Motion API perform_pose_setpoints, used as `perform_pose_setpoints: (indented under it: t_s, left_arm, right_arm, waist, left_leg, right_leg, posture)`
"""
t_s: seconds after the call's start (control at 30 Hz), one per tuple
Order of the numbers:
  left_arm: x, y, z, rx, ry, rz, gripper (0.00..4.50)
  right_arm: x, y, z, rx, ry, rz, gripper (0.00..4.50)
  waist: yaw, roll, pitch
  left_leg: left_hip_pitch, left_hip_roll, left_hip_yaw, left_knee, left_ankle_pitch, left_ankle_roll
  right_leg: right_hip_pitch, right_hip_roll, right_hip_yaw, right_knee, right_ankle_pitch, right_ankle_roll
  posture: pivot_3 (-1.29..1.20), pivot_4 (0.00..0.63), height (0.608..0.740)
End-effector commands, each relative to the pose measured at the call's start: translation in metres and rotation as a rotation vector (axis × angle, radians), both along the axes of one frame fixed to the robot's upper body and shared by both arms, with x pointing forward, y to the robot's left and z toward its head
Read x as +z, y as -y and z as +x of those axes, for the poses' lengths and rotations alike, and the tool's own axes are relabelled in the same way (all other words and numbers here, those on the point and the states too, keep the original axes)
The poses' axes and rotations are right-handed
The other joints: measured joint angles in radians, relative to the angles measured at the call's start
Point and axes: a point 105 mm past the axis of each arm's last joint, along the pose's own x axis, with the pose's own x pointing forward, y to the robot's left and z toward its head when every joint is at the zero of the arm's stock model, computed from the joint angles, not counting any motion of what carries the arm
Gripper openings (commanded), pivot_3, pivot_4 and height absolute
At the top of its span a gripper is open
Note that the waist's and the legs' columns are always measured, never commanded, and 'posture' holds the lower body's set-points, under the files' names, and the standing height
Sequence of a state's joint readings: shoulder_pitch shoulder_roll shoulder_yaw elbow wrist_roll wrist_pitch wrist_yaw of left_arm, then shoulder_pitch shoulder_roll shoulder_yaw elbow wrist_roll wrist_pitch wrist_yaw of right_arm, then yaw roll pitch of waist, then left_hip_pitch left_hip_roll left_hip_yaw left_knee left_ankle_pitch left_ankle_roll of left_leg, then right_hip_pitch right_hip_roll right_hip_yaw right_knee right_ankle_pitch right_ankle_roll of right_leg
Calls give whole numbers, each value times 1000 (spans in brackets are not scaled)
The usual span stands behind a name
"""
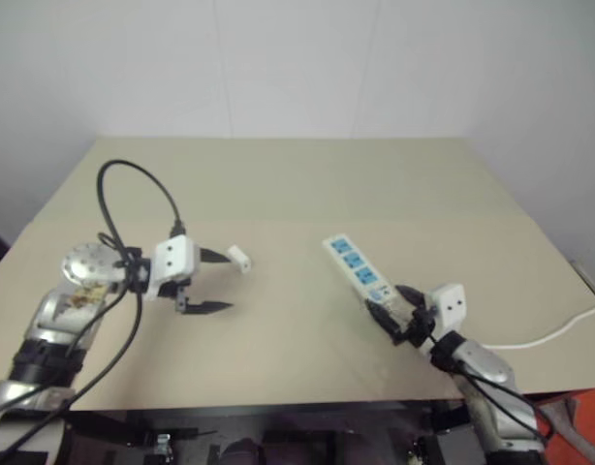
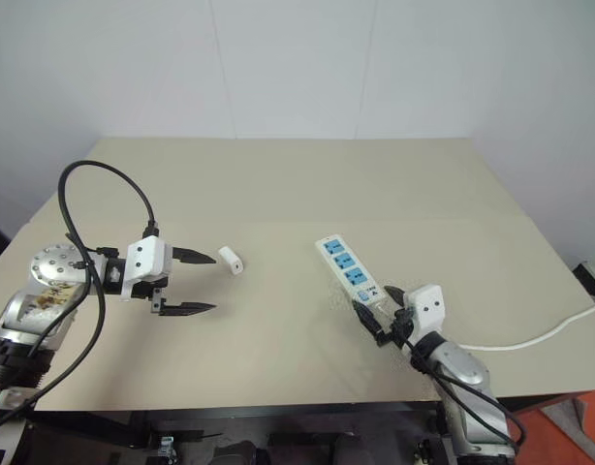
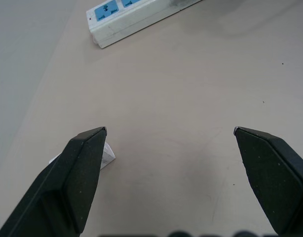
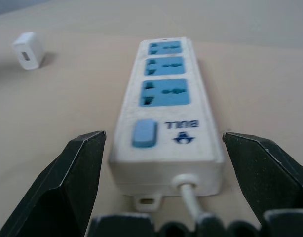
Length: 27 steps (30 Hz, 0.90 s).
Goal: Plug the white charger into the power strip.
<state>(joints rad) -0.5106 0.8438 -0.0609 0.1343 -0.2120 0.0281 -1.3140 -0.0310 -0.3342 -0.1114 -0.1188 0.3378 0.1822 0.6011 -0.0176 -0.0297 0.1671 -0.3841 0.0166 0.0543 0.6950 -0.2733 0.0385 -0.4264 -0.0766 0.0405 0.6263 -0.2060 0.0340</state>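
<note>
The white charger (image 2: pixel 232 262) lay on the desk (image 2: pixel 278 184), just beyond the upper fingertip of the left gripper (image 2: pixel 203 283), whose jaws stood wide apart and empty. The right gripper (image 2: pixel 381 315), jaws likewise spread, flanked the cord end of the power strip (image 2: pixel 348 270) without clamping it.

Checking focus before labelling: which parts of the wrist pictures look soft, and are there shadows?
Right wrist view: the power strip is sharp at its switch end, while its far sockets and the white charger are softer. Left wrist view: the tabletop is crisp, and the fingers cast only faint shadows.
</note>
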Motion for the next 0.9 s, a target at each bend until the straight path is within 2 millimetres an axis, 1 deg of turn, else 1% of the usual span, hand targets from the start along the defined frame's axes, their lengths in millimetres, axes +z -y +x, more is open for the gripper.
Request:
perform_pose_setpoints:
  t_s: [0.03,0.13,0.2,0.33,0.5,0.77,0.87,0.9]
  left_arm:
    - [11,2,1,-10,37,-7,4500]
    - [10,3,1,-9,36,-3,4500]
    - [9,3,1,-8,38,-2,4500]
    - [10,4,2,-6,43,-3,4500]
    - [10,5,2,-6,46,-8,4500]
    - [11,6,3,-6,48,-14,4500]
    - [13,10,6,-9,57,-28,4500]
    - [14,13,7,-18,63,-26,4500]
  right_arm:
    - [10,-3,-1,33,22,35,4475]
    - [6,-6,-1,35,17,15,4475]
    - [1,-9,1,31,21,-34,4475]
    - [-7,-14,6,-18,39,-80,4475]
    - [-13,-11,13,-79,27,-66,4475]
    - [-17,-8,10,-52,0,-33,4475]
    - [-20,-9,8,-35,-11,-31,3923]
    - [-20,-10,8,-26,-14,-33,3572]
  waist:
    - [1,0,0]
    - [0,0,0]
    - [-1,0,0]
    - [-1,0,0]
    - [-4,0,0]
    - [-3,-1,0]
    - [-1,-1,0]
    - [-1,-1,-1]
  left_leg:
    - [0,0,0,0,0,0]
    - [0,0,0,0,0,0]
    - [0,0,0,0,0,0]
    - [0,0,0,0,0,0]
    - [1,0,0,0,0,0]
    - [1,0,0,0,0,0]
    - [1,0,0,0,0,0]
    - [1,0,0,0,0,0]
  right_leg:
    - [0,0,0,0,0,0]
    - [0,0,0,0,0,0]
    - [0,0,0,0,0,0]
    - [0,0,0,0,0,0]
    - [1,0,0,0,0,0]
    - [1,0,0,0,0,0]
    - [1,0,0,0,0,0]
    - [1,0,0,0,0,0]
  posture:
    - [0,150,740]
    - [0,150,740]
    - [0,150,740]
    - [0,150,740]
    - [0,150,740]
    - [0,150,740]
    - [0,150,740]
    - [0,150,740]
